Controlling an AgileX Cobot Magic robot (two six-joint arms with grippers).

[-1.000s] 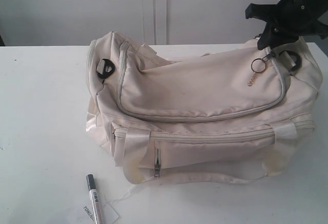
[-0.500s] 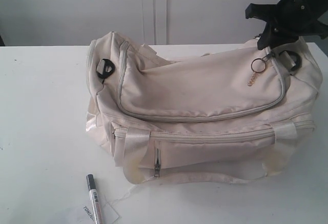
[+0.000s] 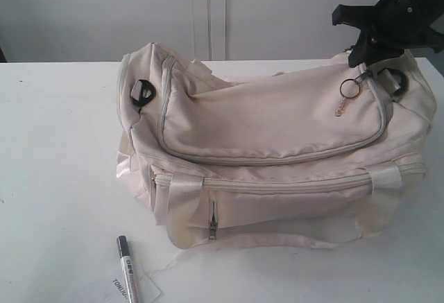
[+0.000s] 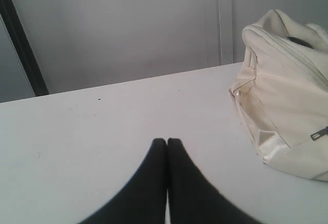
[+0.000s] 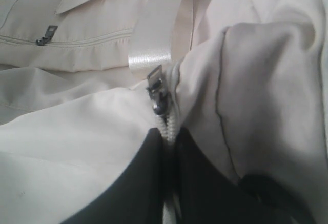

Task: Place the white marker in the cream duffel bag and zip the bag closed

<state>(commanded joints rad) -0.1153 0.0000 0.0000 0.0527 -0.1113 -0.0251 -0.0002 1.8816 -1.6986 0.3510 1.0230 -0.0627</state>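
Observation:
The cream duffel bag (image 3: 277, 143) lies across the table with its top zipper drawn shut along the lid. The white marker (image 3: 126, 268), black cap pointing away, lies on the table in front of the bag's left end, outside it. My right gripper (image 3: 362, 55) is at the bag's right end, just above the ring (image 3: 350, 88) of the zipper pull. In the right wrist view it (image 5: 170, 131) is shut on the zipper track, with a metal slider (image 5: 158, 97) just past its tips. My left gripper (image 4: 167, 141) is shut and empty over bare table, left of the bag (image 4: 287, 106).
A flat white paper tag (image 3: 142, 290) lies under the marker at the table's front edge. Shiny webbing handles (image 3: 186, 199) drape over the bag's front, and a black buckle (image 3: 143, 93) sits at its left end. A pale wall stands behind the table.
The small gold chain under the zipper ring has swung a little. Both arms, the bag and the marker stay where they were.

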